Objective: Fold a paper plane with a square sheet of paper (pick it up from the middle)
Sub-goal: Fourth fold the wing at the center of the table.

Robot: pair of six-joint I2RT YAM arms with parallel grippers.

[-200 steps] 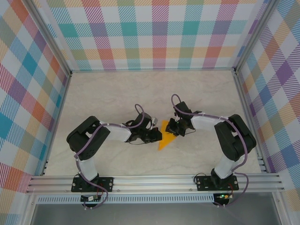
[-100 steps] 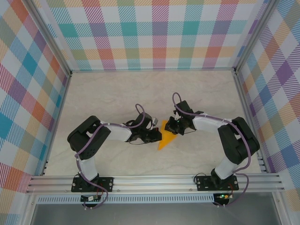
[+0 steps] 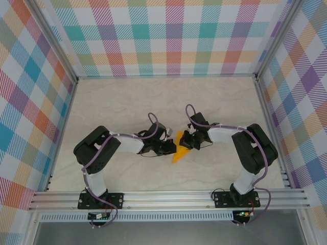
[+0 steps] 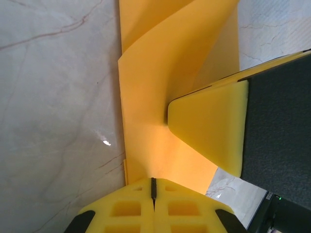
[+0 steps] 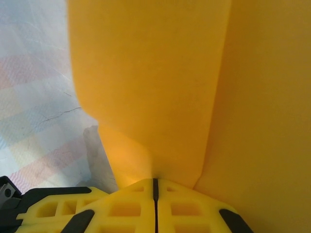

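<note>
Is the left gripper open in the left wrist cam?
No, the left gripper is closed tight on the lower edge of the paper.

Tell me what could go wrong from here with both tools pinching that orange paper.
The left tool and right tool both pinch the folded paper close together, so pulling apart could tear it. The paper bows between them in the left wrist view, so a crease could land crooked. The tools sit nearly tip to tip and might collide.

The paper plane [image 4: 160, 73] runs past the left wrist view's top edge.
</note>
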